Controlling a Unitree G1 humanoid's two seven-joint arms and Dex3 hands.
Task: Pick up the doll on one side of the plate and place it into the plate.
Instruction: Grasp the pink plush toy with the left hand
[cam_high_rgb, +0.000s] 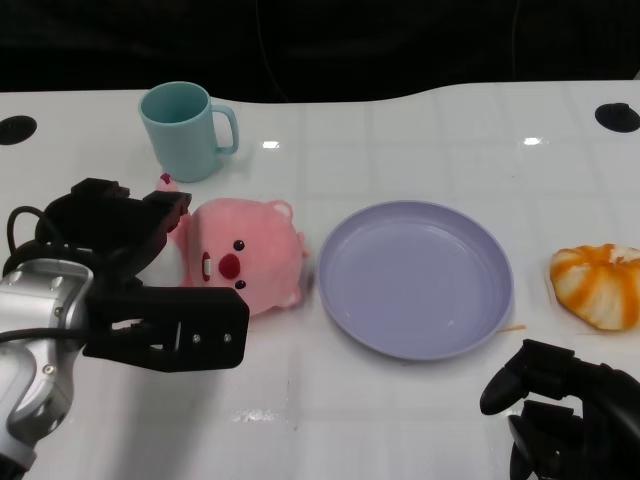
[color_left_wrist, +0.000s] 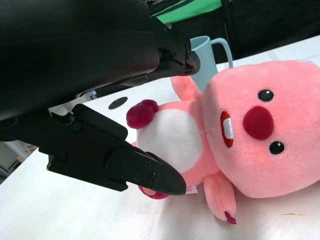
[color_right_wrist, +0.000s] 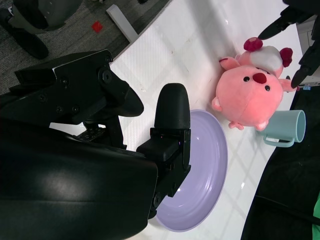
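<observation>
White tabletop: pink doll (cam_high_rgb: 243, 257) lies between the spread, empty left robot hand's (cam_high_rgb: 140, 275) fingers (color_left_wrist: 142, 170).

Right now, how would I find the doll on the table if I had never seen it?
Find the big purple plate in the middle of the white table. Beside it, on the robot's left and in front of the blue mug, lies the doll. It is the only soft, pink thing, with a red nose and a white tummy.
</observation>
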